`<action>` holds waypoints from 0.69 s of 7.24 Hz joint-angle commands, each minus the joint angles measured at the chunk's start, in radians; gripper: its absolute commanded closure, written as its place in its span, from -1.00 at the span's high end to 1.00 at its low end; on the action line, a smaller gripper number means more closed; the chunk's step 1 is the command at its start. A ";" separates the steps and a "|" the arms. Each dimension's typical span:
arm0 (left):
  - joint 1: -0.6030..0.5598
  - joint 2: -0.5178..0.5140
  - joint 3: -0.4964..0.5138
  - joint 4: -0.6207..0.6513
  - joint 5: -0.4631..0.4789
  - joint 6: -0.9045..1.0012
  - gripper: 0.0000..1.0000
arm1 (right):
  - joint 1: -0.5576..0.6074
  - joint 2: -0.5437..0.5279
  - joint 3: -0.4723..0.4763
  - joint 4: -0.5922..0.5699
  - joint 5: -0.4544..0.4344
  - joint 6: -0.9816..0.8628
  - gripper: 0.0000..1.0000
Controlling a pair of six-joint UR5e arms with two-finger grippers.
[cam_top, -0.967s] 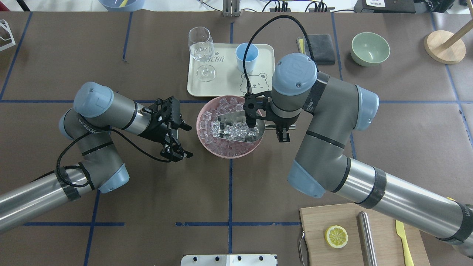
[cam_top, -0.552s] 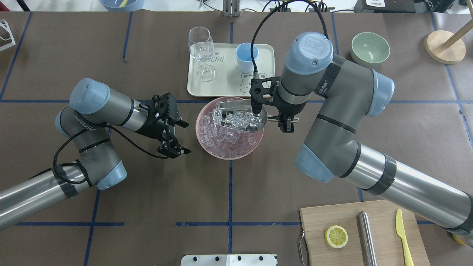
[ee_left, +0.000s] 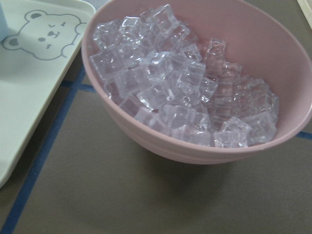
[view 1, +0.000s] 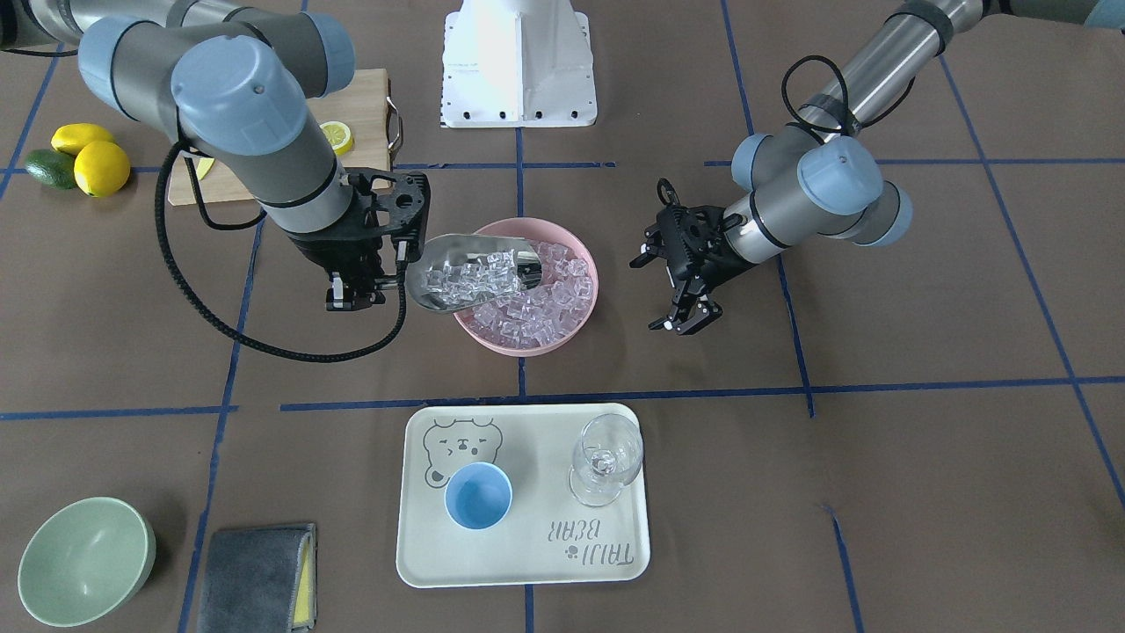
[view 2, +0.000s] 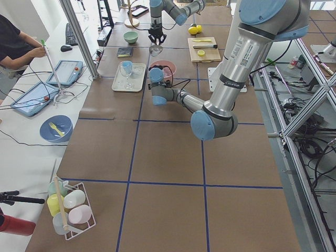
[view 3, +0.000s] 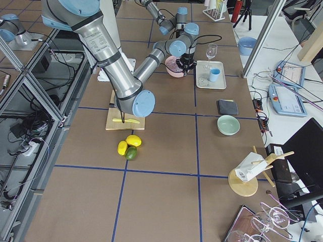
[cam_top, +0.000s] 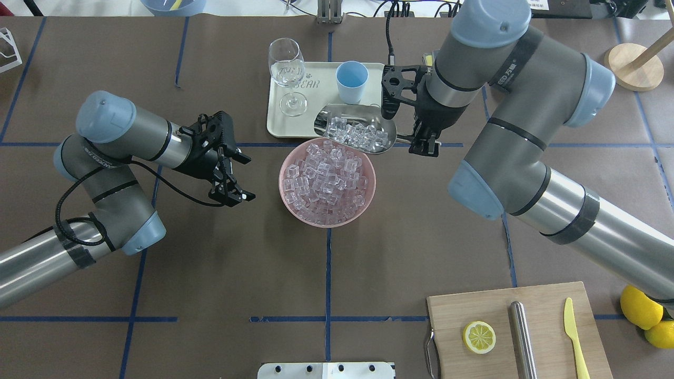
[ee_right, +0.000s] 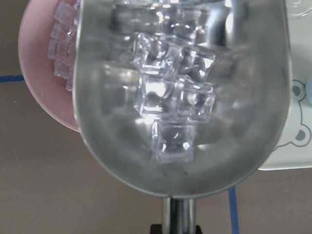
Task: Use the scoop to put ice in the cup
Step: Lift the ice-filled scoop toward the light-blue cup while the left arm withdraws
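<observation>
My right gripper [cam_top: 423, 142] is shut on the thin rod handle of the steel scoop [cam_top: 355, 129]. The scoop is held level above the near edge of the cream tray [cam_top: 274, 105], between the pink bowl [cam_top: 282, 176] and the light-blue cup [cam_top: 352, 81]. Several clear ice cubes [ee_right: 170, 97] lie in its trough. The pink bowl holds many more ice cubes [cam_top: 326, 176]. The cup stands upright on the tray and looks empty in the front view [view 1: 478, 495]. My left gripper [cam_top: 246, 178] is open and empty, left of the bowl.
A clear wine glass [cam_top: 287, 73] stands on the tray left of the cup. A cutting board [cam_top: 542, 310] with a lemon slice, steel cylinder and yellow knife lies near right. A green bowl [view 1: 83, 558] and grey cloth [view 1: 255, 576] lie beyond my right arm.
My right arm lifted the scoop with ice out of the pink bowl and carried it toward the tray and cup. My left arm drew back to the left, away from the bowl.
</observation>
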 commanded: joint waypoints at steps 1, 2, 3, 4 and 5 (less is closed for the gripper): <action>-0.087 0.003 -0.070 0.208 0.000 0.000 1.00 | 0.059 0.001 0.001 -0.011 0.017 0.011 -1.00; -0.133 0.003 -0.077 0.272 0.001 0.000 1.00 | 0.090 -0.001 0.001 -0.035 0.019 0.035 -1.00; -0.189 0.004 -0.078 0.310 0.001 -0.003 1.00 | 0.117 0.002 0.001 -0.074 0.019 0.061 -1.00; -0.263 0.036 -0.096 0.333 0.000 -0.003 1.00 | 0.138 0.007 -0.005 -0.104 0.013 0.102 -1.00; -0.326 0.078 -0.116 0.341 0.001 -0.003 1.00 | 0.151 0.013 -0.020 -0.140 0.011 0.162 -1.00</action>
